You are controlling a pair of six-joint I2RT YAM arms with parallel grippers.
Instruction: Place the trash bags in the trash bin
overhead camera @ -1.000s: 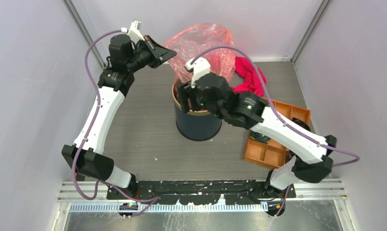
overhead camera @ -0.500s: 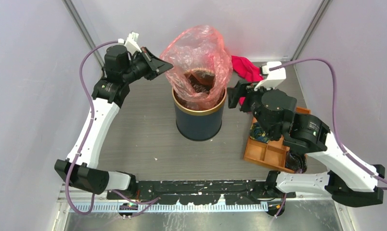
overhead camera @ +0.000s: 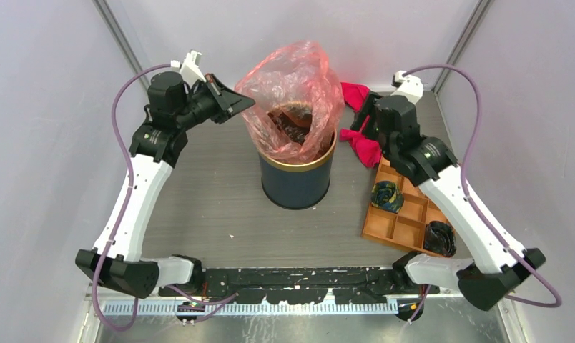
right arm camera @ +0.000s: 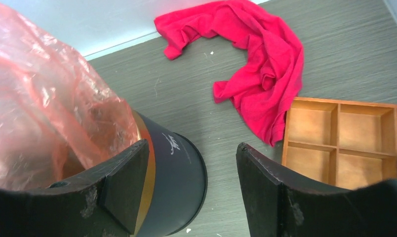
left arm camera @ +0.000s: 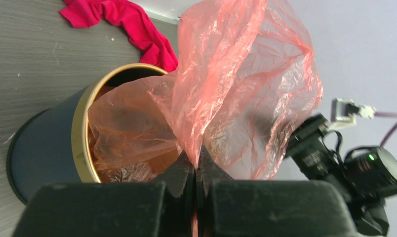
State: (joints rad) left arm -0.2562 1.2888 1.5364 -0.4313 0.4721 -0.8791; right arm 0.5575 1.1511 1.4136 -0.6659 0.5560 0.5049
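The translucent red-pink trash bag (overhead camera: 292, 86) stands puffed up out of the dark navy, gold-rimmed trash bin (overhead camera: 295, 182), with its lower part inside the bin. My left gripper (overhead camera: 243, 102) is shut on the bag's left edge, above and left of the rim. In the left wrist view the film (left arm camera: 236, 84) is pinched between the closed fingertips (left arm camera: 196, 160), with the bin (left arm camera: 48, 143) below. My right gripper (overhead camera: 359, 121) is open and empty, right of the bin. In the right wrist view (right arm camera: 191, 153) it frames the bin wall (right arm camera: 177, 173), and the bag (right arm camera: 43, 113) is at the left.
A magenta cloth (overhead camera: 360, 139) lies behind and to the right of the bin, under my right gripper. An orange compartment tray (overhead camera: 406, 214) sits at the right with a dark round object (overhead camera: 385, 194) and a black one (overhead camera: 440, 237) in it. Grey walls close in on both sides.
My right arm has pulled off the bin's mouth and swung right and back, over the cloth. The bag has billowed open above the bin. My left gripper keeps its hold.
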